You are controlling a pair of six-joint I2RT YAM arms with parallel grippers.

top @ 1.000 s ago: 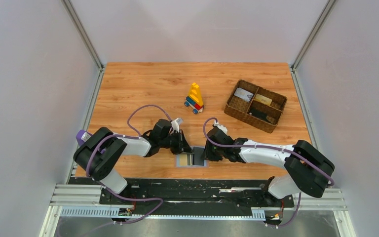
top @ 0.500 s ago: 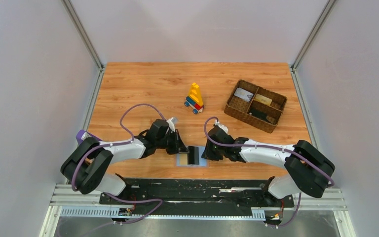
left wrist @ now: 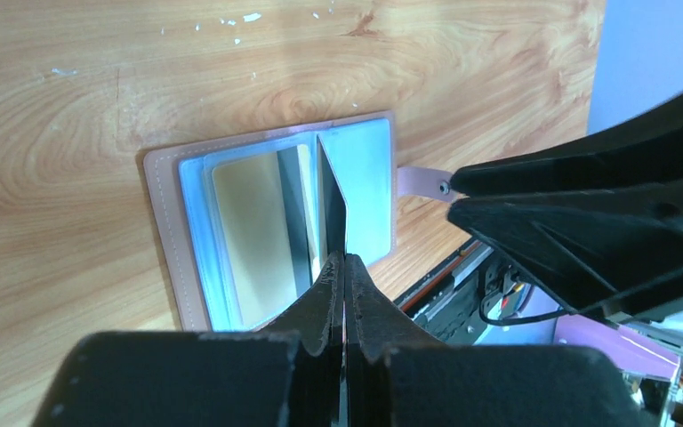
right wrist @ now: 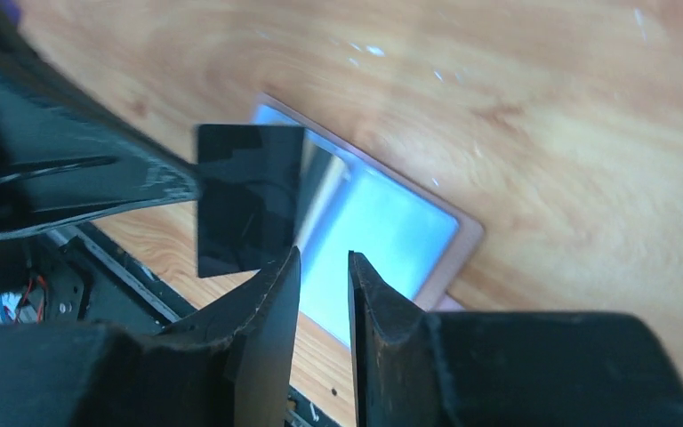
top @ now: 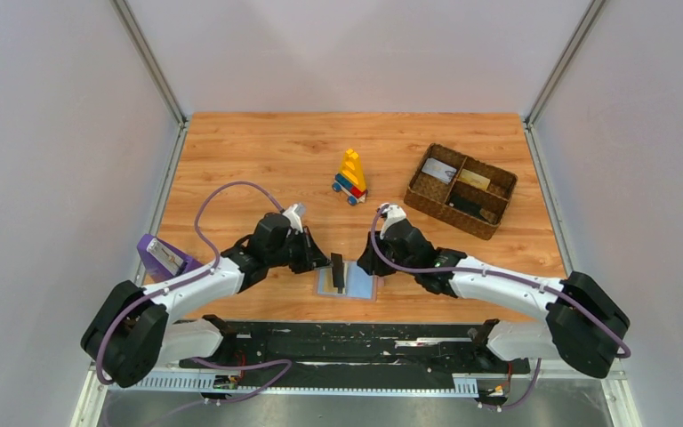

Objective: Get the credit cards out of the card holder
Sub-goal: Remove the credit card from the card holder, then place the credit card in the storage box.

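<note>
One black card: pinched on edge in the clenched left claw, over the card holder
Long axis: directed away from the left claw, along the fold
Right claw: parted, nothing grasped, at the tab side
Card holder: laid open on the desk; tan-gold card seen pocketed

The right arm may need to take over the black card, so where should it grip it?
Probably the free edge of the black card, opposite the left gripper, approached from the right arm's side. The card stands on edge above the open card holder, both faces exposed for a pinch, and the left gripper's shut fingers occupy the other edge.
</note>
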